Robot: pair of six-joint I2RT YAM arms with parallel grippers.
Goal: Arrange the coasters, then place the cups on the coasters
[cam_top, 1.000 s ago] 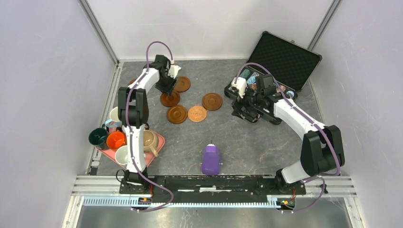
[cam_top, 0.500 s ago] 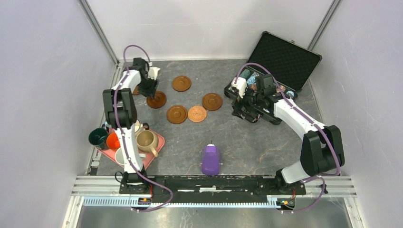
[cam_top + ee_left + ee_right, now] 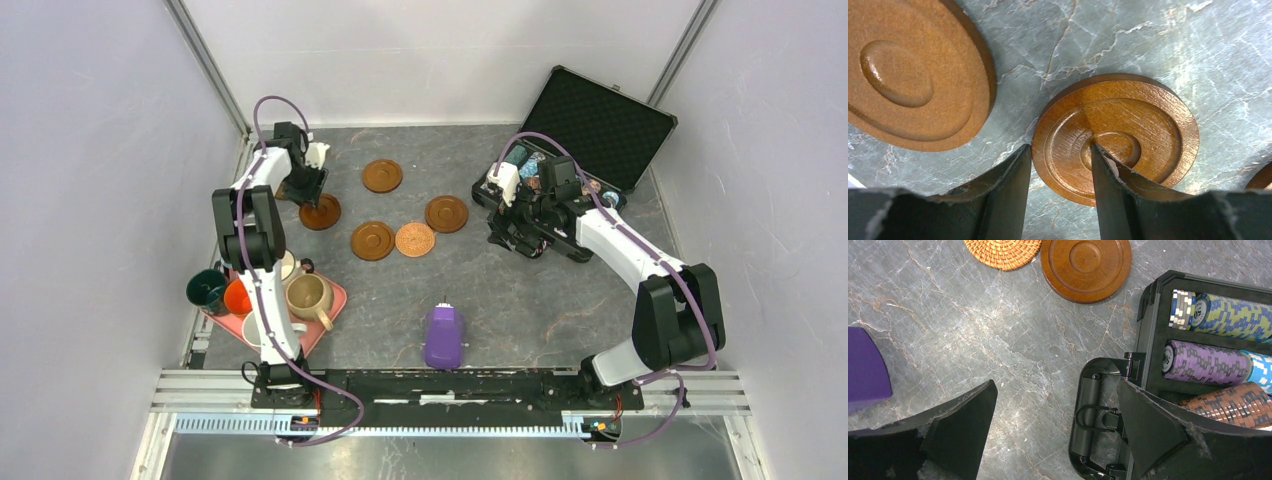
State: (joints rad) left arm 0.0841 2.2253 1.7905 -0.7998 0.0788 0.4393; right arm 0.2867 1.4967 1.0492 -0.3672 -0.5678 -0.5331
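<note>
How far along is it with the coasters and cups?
Done: little; the coasters lie scattered, none carrying a mug. In hand: the left tool pinches a dark wood coaster by its rim; the right tool hangs open beside the chip case. Left: finishing the arrangement, then moving every mug from around the pink tray.

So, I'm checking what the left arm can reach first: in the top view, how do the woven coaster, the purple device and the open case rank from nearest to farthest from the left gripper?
1. the woven coaster, mid-table, just right of the left gripper
2. the purple device, centre, toward the near edge
3. the open case, far right corner
</note>
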